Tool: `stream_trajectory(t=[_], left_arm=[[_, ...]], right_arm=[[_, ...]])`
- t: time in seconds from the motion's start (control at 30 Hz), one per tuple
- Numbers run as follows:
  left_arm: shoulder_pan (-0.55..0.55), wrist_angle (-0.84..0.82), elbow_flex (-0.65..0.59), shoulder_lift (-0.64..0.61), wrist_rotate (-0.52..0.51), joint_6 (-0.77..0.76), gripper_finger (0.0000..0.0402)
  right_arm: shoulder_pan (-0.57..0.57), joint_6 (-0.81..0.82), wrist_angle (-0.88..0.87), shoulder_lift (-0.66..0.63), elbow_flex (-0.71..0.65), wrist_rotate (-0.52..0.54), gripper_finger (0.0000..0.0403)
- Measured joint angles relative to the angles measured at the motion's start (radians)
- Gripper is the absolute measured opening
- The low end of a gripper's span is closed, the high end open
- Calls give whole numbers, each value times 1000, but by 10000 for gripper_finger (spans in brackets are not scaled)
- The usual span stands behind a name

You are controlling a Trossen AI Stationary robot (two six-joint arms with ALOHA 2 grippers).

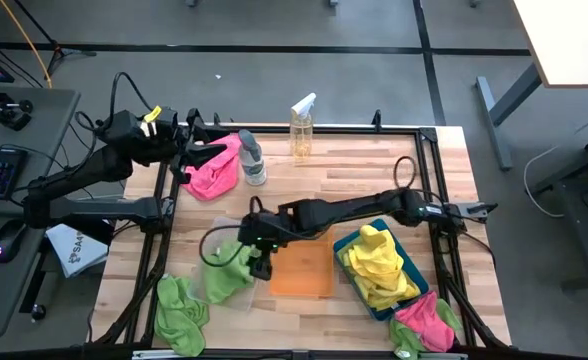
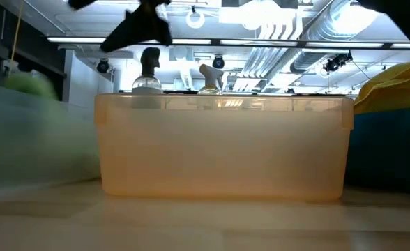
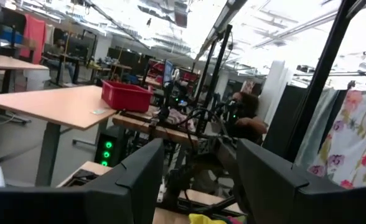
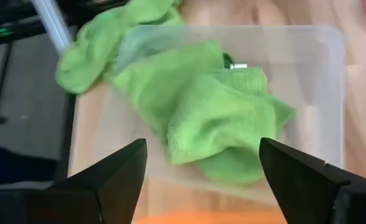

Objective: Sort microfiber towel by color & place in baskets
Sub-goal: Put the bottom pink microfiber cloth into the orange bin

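Hanging over the clear basket [image 4: 332, 93], the right hand [image 1: 261, 262] has its fingers wide apart and holds nothing; a green towel [image 4: 220, 118] lies in that basket, at 9 o'clock from the orange basket [image 1: 301, 270]. The left hand [image 1: 189, 152] waits with fingers apart and empty at 10 o'clock on the desk [image 1: 344, 170], by a pink towel [image 1: 214, 172]. Yellow towels [image 1: 379, 265] fill the blue basket [image 1: 374, 308] at 4 o'clock.

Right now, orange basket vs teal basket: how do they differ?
The orange basket is empty; the teal basket is heaped with yellow towels. The orange basket sits mid-table, square to the table edge; the teal basket sits to the right of it, angled. The open right gripper hovers just left of the orange basket, well clear of the teal one. Both are shallow rectangular trays of similar size.
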Motion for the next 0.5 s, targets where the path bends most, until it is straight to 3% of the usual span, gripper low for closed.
stream_trajectory(t=[0.13, 0.3, 0.4, 0.5], left_arm=[[0, -15, 0, -18, 0, 0, 188], [0, -46, 0, -17, 0, -1, 188], [0, -70, 0, -6, 0, -12, 188], [0, -88, 0, 6, 0, -18, 188]], right_arm=[[15, -4, -161, -143, -98, 3, 307], [76, 40, -411, -323, -213, 127, 307], [150, 174, -430, -463, -368, 145, 307], [262, 411, -411, -618, -583, 173, 307]])
